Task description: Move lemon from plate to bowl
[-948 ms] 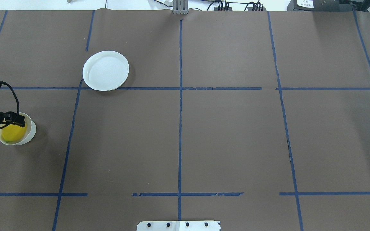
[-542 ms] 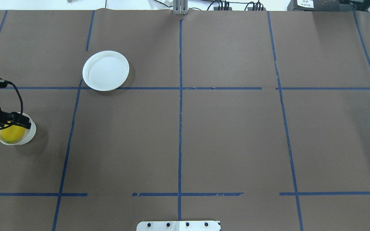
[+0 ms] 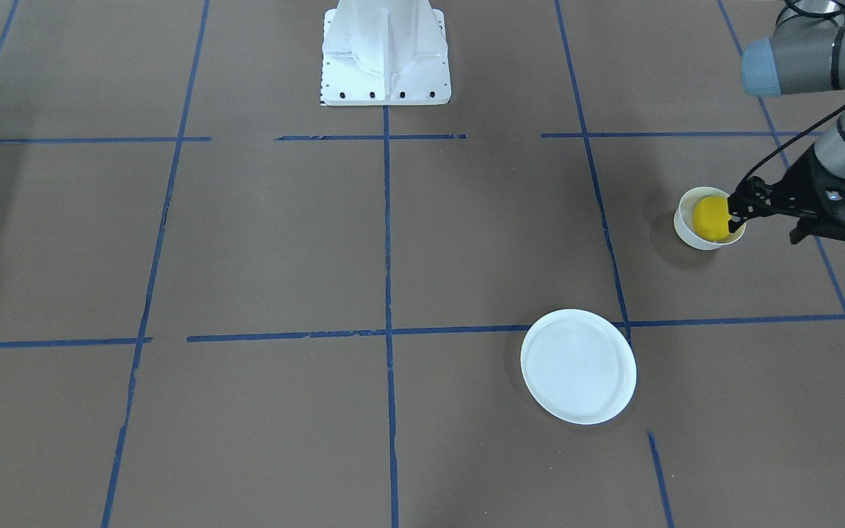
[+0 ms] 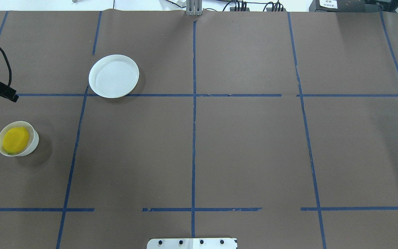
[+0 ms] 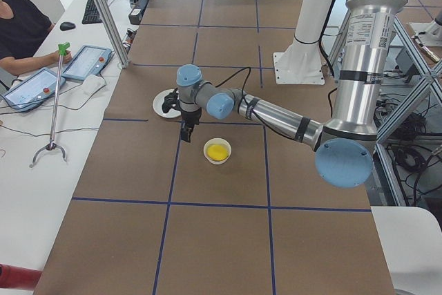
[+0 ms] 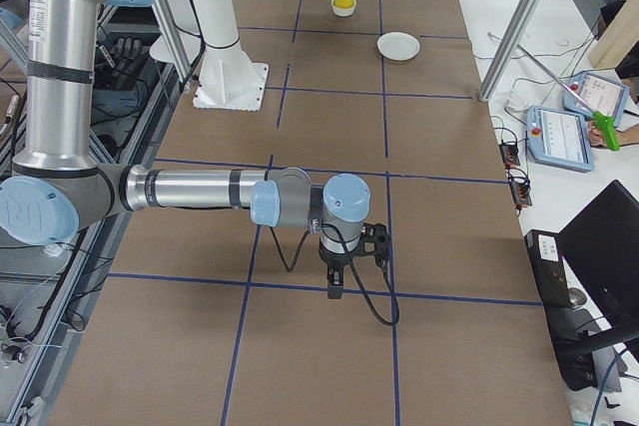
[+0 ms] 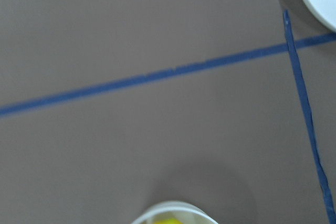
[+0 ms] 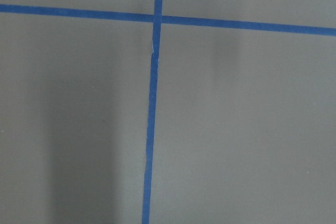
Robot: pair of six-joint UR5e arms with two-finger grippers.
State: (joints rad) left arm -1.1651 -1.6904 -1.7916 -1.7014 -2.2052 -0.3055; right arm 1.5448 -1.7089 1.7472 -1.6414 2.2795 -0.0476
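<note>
The yellow lemon (image 4: pixel 16 139) lies inside the small white bowl (image 4: pixel 35 139) at the table's left side; it also shows in the front view (image 3: pixel 712 218). The flat white plate (image 4: pixel 113 76) is empty, farther out and to the right of the bowl, also in the front view (image 3: pixel 578 367). My left gripper (image 4: pixel 10 95) is empty and looks open, raised above and apart from the bowl; in the front view (image 3: pixel 739 209) it overlaps the bowl's edge. My right gripper (image 6: pixel 334 286) hangs over bare table far from these things; I cannot tell whether it is open or shut.
The robot's white base mount (image 3: pixel 386 51) stands at the table's near middle edge. Blue tape lines cross the brown table cover. A side bench with tablets (image 5: pixel 86 62) and a grabber tool (image 5: pixel 52 122) runs along the far side.
My left gripper has let go of the lemon, which now rests in the bowl. The gripper has lifted and pulled away from the bowl towards the far side.
</note>
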